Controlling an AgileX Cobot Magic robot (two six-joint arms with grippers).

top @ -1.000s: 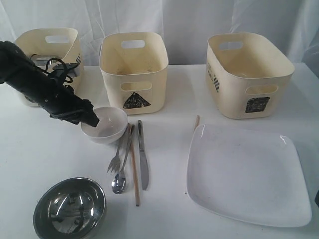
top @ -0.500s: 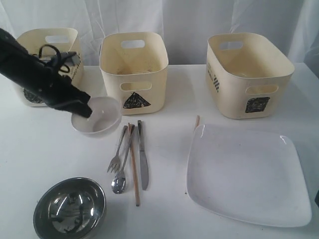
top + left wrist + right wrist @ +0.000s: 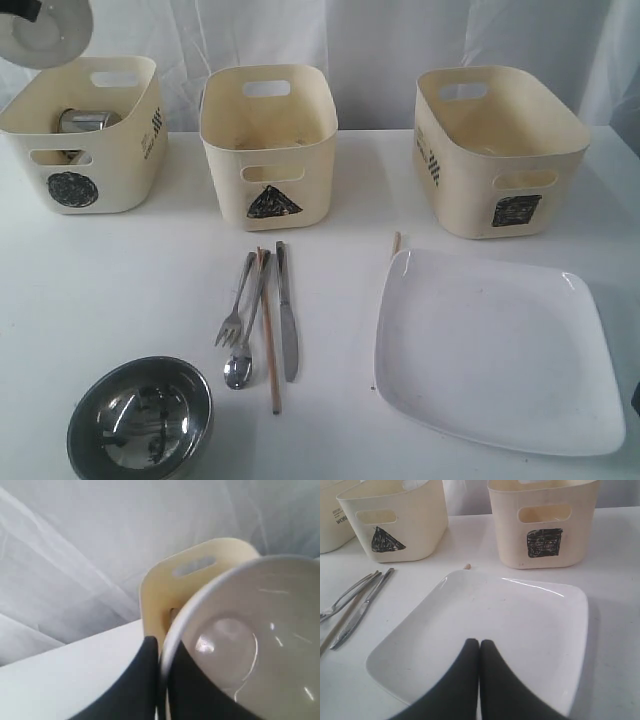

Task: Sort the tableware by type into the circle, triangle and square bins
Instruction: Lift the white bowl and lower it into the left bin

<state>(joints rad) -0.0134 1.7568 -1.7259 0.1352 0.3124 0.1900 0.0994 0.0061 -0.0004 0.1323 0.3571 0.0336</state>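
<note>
My left gripper point(image 3: 162, 655) is shut on the rim of the small white bowl point(image 3: 250, 630), one finger inside and one outside. The exterior view shows that bowl point(image 3: 45, 30) tilted high in the top left corner, above the circle bin point(image 3: 85, 135), which holds a steel mug point(image 3: 85, 120). My right gripper point(image 3: 479, 644) is shut and empty to the right of the large white plate point(image 3: 485, 620). On the table lie the fork point(image 3: 235, 300), spoon point(image 3: 240, 365), knife point(image 3: 287, 310) and a chopstick point(image 3: 268, 335). A steel bowl point(image 3: 140, 418) sits at the front left.
The triangle bin point(image 3: 268, 140) stands at the back middle and the square bin point(image 3: 500, 150) at the back right. A second chopstick's tip point(image 3: 395, 243) pokes out from behind the plate point(image 3: 490, 350). White curtains hang behind the table.
The left gripper closed on the small white bowl, lifted it off the table and carried it up and left, above the circle bin. The right gripper has stayed shut.
</note>
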